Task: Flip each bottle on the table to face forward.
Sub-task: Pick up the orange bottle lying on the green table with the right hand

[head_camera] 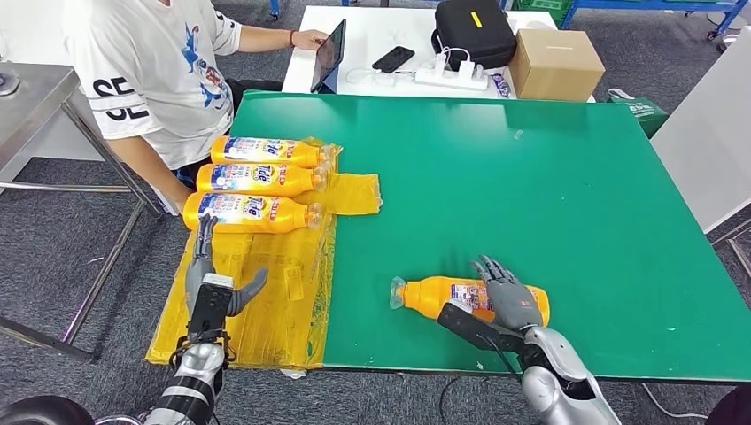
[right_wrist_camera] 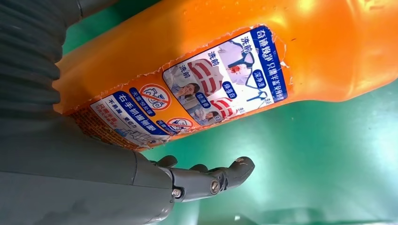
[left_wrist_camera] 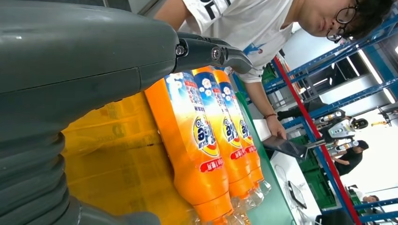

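Three orange bottles lie side by side on a yellow sheet (head_camera: 274, 310) at the green table's (head_camera: 531, 177) left edge: far (head_camera: 266, 150), middle (head_camera: 257, 179) and near (head_camera: 248, 212), front labels up, caps to the right. My left hand (head_camera: 210, 283) is open over the sheet, fingers stretched toward the near bottle's base. Up close in the left wrist view are the near bottle (left_wrist_camera: 197, 140) and my left hand (left_wrist_camera: 70, 70). A fourth orange bottle (head_camera: 429, 297) lies near the front edge, back label up (right_wrist_camera: 225, 70). My right hand (head_camera: 509, 301) rests spread over it, thumb (right_wrist_camera: 211, 180) apart.
A person in a white T-shirt (head_camera: 159, 62) sits at the far left corner, touching a tablet (head_camera: 329, 53). Behind stands a white table with a black bag (head_camera: 474, 31), a cardboard box (head_camera: 553, 62) and a phone (head_camera: 393, 59). A metal table (head_camera: 27, 97) is at left.
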You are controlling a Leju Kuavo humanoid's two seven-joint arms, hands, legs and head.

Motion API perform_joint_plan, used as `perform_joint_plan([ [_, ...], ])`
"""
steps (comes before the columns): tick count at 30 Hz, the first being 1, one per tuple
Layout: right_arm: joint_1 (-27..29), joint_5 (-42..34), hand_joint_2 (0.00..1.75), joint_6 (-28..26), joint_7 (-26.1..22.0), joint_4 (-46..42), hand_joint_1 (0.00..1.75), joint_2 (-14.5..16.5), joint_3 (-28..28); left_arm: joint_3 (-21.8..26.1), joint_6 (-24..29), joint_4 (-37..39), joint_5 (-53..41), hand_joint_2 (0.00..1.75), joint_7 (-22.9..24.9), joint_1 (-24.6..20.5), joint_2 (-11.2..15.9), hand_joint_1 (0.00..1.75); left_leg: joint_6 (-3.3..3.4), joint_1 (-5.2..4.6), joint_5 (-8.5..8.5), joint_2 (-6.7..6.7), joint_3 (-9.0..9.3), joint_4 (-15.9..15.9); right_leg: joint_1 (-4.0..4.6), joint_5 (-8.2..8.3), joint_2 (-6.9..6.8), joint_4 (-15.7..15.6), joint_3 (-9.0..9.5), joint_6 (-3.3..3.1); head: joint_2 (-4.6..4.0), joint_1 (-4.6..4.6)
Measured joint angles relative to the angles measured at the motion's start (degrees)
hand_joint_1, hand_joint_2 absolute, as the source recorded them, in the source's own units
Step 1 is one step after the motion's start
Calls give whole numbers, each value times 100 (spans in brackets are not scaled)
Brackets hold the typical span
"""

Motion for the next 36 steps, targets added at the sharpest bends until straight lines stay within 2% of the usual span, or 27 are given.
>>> perform_joint_plan([
  [1, -28, -52, 175, 106, 43, 26, 141, -31, 5, 0, -1, 17, 13, 175, 0, -18, 0, 0, 0, 0, -1, 1, 3, 0, 0, 0, 1, -1, 1, 0, 0, -1],
  [2, -54, -104, 175, 203, 76, 61, 165, -69, 11, 0, -1, 37, 27, 175, 0, -38, 0, 0, 0, 0, -1, 1, 5, 0, 0, 1, 1, -2, 1, 0, 0, -1],
  [3, -82, -153, 175, 296, 103, 92, 174, -112, 21, -1, -1, 61, 44, 175, 0, -60, 0, 0, 1, 0, -1, 2, 9, 0, 0, 1, 2, -3, 0, 0, 0, -1],
  [10, -306, -356, 175, 670, 200, 245, 175, -425, 170, -5, -1, 259, 144, 175, 0, -203, 0, 0, 21, 0, -17, -12, 60, -1, 2, -16, 0, -20, 12, 17, 0, 1],
  [23, -415, -482, 175, 762, 234, 303, 175, -613, 296, -41, -28, 481, 203, 175, 0, -315, -15, 0, 28, 0, -25, -13, 72, -1, 2, -17, 0, -34, 33, 21, 0, -1],
  [25, -383, -598, 175, 525, 67, 303, 175, -588, 291, -43, -27, 503, 217, 175, 0, -318, -18, 0, 29, 0, -24, -13, 68, -1, 2, -15, 0, -34, 56, 22, 0, -1],
  [28, -230, -825, 175, -395, -538, 224, 175, -326, 174, -45, -74, 508, 236, 175, 0, -295, -37, 0, 30, 2, -21, -4, 56, -1, 3, -6, 3, -30, 85, 26, 0, 2],
  [32, 4, -1123, 175, -1715, -1626, -209, 175, 397, -87, -67, -415, 384, 387, 175, 62, -223, -122, 0, 25, 1, -17, 26, 21, -1, 3, 11, 26, -20, 31, 13, 0, -3],
  [36, 18, -1454, 175, -2647, -2421, -807, 175, 1044, -371, -168, -1251, 190, 915, 175, 388, -186, -267, 0, 21, 5, -2, 11, -7, -1, 7, 10, 18, -11, 1, 14, 0, -2],
])
